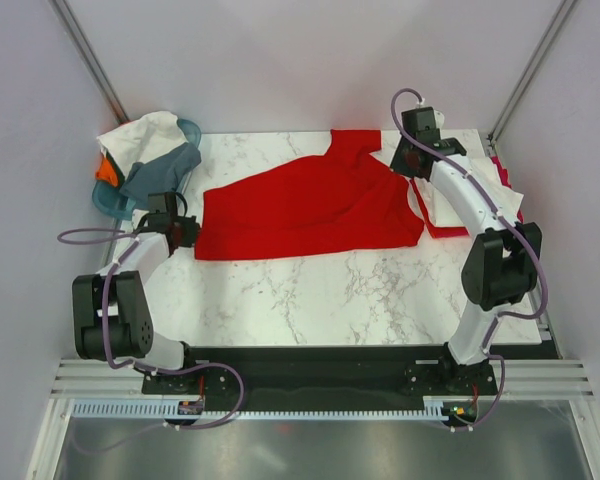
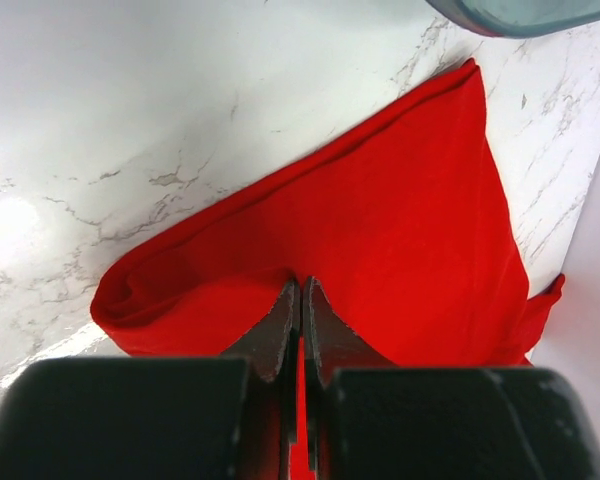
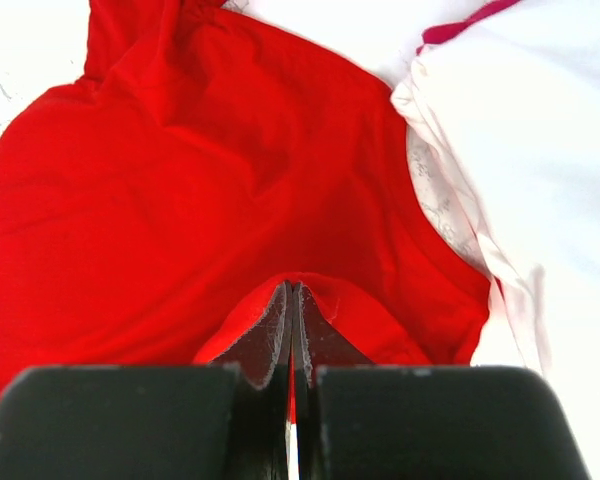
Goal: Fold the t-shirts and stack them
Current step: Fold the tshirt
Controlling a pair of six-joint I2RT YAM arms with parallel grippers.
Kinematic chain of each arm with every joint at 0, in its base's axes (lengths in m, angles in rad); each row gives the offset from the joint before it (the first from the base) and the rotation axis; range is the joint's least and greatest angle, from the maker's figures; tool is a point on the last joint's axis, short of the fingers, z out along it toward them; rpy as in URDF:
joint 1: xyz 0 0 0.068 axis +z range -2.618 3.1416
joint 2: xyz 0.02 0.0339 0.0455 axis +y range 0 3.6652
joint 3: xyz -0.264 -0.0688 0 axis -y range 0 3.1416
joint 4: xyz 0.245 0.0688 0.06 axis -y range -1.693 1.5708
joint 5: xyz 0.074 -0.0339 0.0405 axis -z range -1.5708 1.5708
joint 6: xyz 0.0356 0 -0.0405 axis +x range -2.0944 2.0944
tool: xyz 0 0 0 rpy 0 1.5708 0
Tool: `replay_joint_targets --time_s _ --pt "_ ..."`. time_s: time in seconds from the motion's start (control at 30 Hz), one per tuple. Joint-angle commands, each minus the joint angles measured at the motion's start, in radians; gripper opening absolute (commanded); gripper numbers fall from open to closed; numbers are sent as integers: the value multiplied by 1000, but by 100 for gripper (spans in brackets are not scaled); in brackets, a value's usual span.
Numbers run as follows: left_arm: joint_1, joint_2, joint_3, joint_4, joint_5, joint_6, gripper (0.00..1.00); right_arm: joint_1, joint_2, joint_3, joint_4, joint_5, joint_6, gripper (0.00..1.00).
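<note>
A bright red t-shirt [image 1: 310,205] lies spread across the marble table, folded lengthwise. My left gripper [image 1: 187,232] is shut on its left edge; the left wrist view shows the jaws [image 2: 301,285] pinching red cloth [image 2: 400,220]. My right gripper [image 1: 405,165] is shut on the shirt's upper right part; the right wrist view shows the jaws [image 3: 293,290] closed on a red fold [image 3: 180,200]. A white t-shirt [image 1: 470,195] with a red one under it lies at the right, also in the right wrist view [image 3: 540,150]. White, grey and orange t-shirts [image 1: 150,150] hang over the basket.
A teal plastic basket [image 1: 115,200] stands at the back left corner; its rim shows in the left wrist view [image 2: 540,15]. Bare marble table [image 1: 360,295] lies in front of the red shirt. White walls close in the back and sides.
</note>
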Motion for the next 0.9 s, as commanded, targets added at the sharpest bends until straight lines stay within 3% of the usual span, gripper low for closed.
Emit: replay_joint_targets --time_s 0.0,0.6,0.87 --pt "-1 -1 34 35 -29 -59 2 -6 29 84 21 -10 -17 0" --pt "15 -30 1 95 -33 -106 2 -48 149 253 -13 -50 6 0" --pt "19 -24 -12 124 -24 -116 2 -62 142 255 -25 -47 9 0"
